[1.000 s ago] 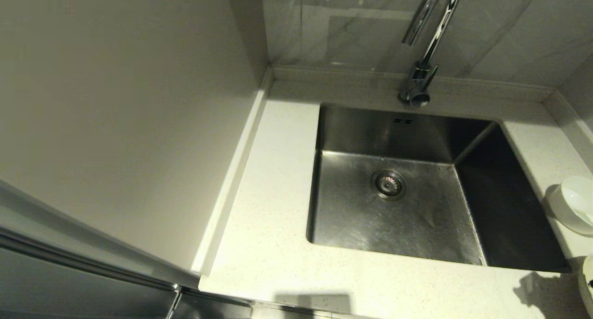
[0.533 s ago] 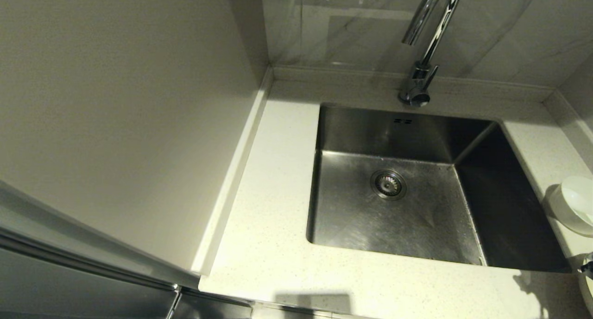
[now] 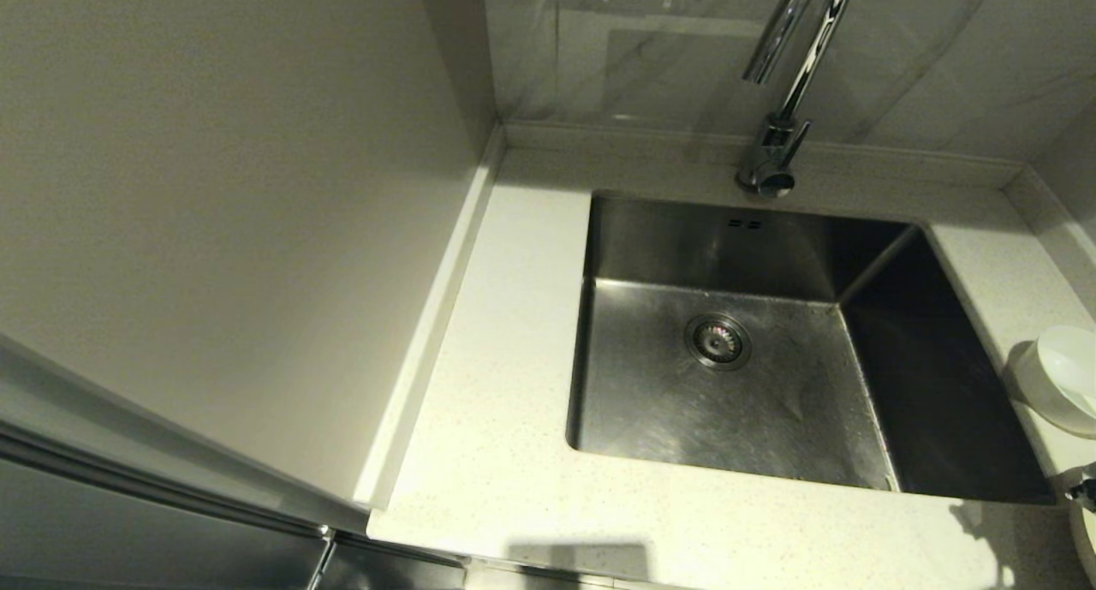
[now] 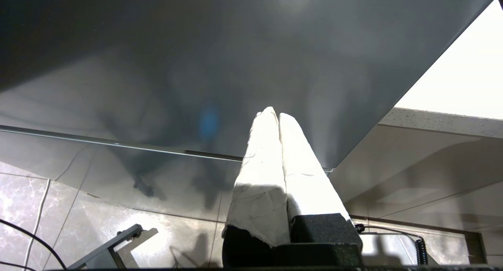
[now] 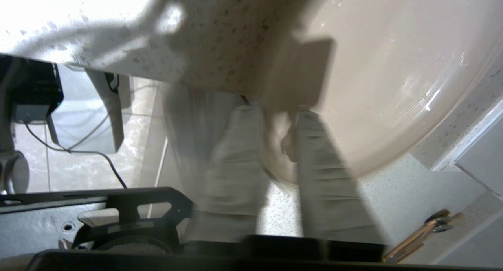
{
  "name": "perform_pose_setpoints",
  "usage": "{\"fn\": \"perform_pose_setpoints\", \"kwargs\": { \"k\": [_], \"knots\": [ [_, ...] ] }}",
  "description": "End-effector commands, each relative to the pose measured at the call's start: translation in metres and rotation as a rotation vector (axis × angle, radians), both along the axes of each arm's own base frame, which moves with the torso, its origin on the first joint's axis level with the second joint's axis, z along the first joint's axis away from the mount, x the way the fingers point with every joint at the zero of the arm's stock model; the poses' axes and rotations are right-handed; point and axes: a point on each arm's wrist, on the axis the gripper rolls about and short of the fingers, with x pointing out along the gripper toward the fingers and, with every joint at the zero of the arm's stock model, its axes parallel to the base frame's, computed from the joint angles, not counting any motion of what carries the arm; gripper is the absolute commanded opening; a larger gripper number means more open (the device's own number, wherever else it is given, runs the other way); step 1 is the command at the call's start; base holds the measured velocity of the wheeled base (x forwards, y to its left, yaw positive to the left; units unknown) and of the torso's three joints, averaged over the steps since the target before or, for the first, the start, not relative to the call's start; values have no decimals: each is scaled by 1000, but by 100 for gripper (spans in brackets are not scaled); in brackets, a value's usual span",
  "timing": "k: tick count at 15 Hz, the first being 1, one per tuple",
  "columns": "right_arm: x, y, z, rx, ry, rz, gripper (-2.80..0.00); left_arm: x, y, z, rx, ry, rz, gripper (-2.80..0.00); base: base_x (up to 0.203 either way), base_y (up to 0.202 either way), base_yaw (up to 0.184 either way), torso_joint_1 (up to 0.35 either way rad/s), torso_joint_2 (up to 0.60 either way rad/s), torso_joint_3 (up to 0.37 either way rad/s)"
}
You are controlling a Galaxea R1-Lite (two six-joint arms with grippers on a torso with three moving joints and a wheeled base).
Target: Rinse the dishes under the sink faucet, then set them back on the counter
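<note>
The cream-white plate (image 5: 393, 86) lies on the speckled counter (image 3: 505, 333) at the near right corner, and only its edge (image 3: 1087, 543) shows in the head view. My right gripper (image 5: 281, 117) is at the plate's near rim. Its fingers (image 5: 235, 157) stand apart, with the rim in the gap. The white bowl (image 3: 1062, 376) sits on the counter to the right of the sink (image 3: 651, 239). The chrome faucet (image 3: 792, 68) arches over the back of the basin. My left gripper (image 4: 274, 113) is shut and empty, parked low beside a dark cabinet panel.
A tall pale wall panel (image 3: 214, 187) borders the counter on the left, and a low backsplash rim runs along the back. A brass-coloured object (image 5: 424, 233) lies on the counter near the plate. Floor tiles and cables (image 5: 78, 149) show below the counter's edge.
A dark part of my right gripper has come into view at the right edge by the plate. Its shadow on the counter has slid right, and the jaws have parted.
</note>
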Motion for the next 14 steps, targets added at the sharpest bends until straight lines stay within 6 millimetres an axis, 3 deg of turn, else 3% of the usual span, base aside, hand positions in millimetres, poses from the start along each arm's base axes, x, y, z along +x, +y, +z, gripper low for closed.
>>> {"fn": "perform_pose_setpoints", "kwargs": {
  "k": [1,8,14],
  "knots": [
    [0,0,0,2,-11,-8,0,0,0,0,-1,-4,0,-280,0,0,0,0,0,0],
    [-4,1,5,11,-61,-28,0,0,0,0,-1,-5,0,-280,0,0,0,0,0,0],
    [-4,1,22,5,-170,-23,0,0,0,0,-1,-4,0,-280,0,0,0,0,0,0]
  ]
}}
